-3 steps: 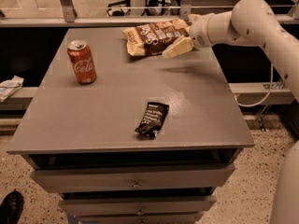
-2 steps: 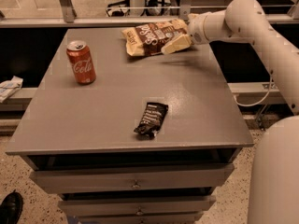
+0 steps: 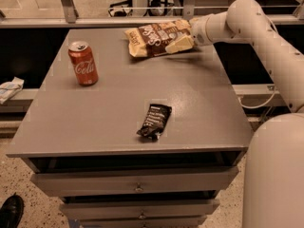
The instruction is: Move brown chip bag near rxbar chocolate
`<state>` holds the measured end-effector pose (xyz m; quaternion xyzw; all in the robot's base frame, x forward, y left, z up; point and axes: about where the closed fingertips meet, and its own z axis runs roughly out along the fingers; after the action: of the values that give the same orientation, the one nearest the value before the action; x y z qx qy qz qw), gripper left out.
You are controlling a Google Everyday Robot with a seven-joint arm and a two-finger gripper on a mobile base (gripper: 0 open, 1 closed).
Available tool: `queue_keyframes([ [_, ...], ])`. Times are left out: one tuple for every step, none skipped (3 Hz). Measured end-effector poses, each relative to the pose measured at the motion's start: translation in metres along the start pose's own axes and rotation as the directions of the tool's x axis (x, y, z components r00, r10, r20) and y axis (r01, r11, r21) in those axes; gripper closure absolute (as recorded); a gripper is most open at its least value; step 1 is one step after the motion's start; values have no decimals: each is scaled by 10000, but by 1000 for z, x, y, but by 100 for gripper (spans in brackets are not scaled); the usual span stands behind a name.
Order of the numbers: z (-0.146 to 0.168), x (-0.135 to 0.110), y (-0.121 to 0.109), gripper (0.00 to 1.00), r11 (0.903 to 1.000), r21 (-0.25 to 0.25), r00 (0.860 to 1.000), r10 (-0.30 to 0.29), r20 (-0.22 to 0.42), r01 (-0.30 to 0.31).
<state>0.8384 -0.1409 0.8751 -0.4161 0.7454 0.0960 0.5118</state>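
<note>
Camera view: my gripper (image 3: 175, 36) is at the far right of the table (image 3: 104, 108), starting to close around the right end of the bag (image 3: 151, 36). One pale finger (image 3: 179, 44) lies across the bag's front face; the other I can't make out clearly. My arm (image 3: 256, 18) reaches in from the right, passing over the table's far right corner, wrist pointing left toward the bag. Bag sits close to the far edge, right of centre, long axis left to right, dark printed face with white lettering turned up, pale ends. Shadow shows under its right half; can't tell if the left end touches the tabletop. Bar (image 3: 154, 121) lies flat near the front edge, about mid-width, long axis running front to back and tilted a little, well apart from the bag and from my gripper. Can (image 3: 83, 63) stands upright on the left side, farther back than the bar, left of the bag, touching neither. Bare tabletop lies between bag and bar. Drawer fronts (image 3: 137, 182) with small knobs stack below the tabletop. My base (image 3: 275, 175) fills the lower right corner. Black shoe (image 3: 10, 210) on the speckled floor at lower left. Pale crumpled item (image 3: 8, 88) lies on a ledge left of the table.
</note>
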Motion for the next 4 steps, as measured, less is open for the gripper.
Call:
queue_keyframes([
  [1,1,0,40,9991,131,9991,-400,-129,401],
  [-4,-11,7,72,9884,255,9883,-1490,-320,1499],
  [-8,-20,13,95,9767,268,9765,-2117,-396,2128],
  [-17,-28,24,100,9711,160,9711,-2376,-206,2379],
])
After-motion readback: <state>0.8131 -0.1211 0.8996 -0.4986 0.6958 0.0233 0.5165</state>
